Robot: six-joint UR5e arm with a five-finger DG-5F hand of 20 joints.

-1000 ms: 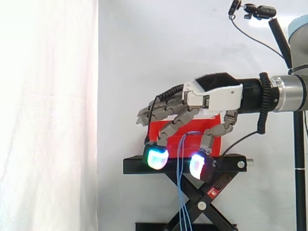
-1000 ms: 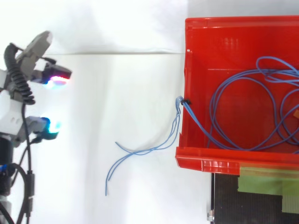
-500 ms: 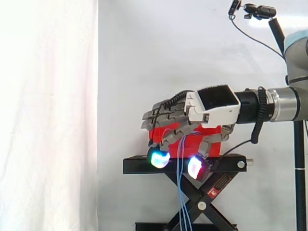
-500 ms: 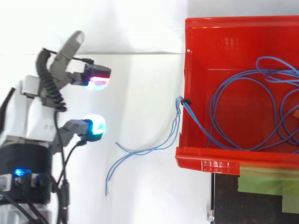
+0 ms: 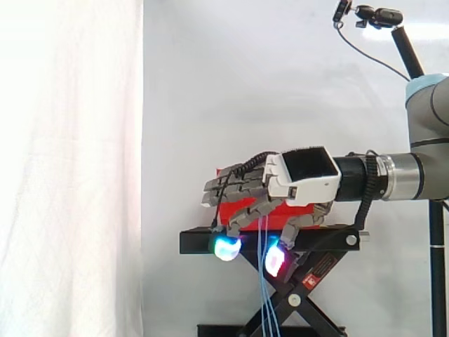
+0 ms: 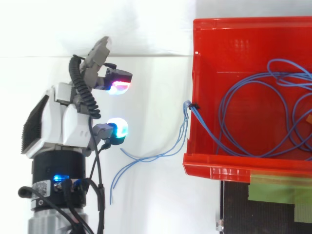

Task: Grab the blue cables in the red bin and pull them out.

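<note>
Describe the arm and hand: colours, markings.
The hand has a white shell with a black ribbed patch, grey segmented fingers and fingertips glowing cyan and magenta. The arm has a silver wrist section, a pale blue-grey joint cap and a small blue light near the flange.

Both views are brightly, evenly lit. In the side view the white curtain (image 5: 70, 168) is washed out at nine o'clock; glare is seen on the back wall at the upper right.
</note>
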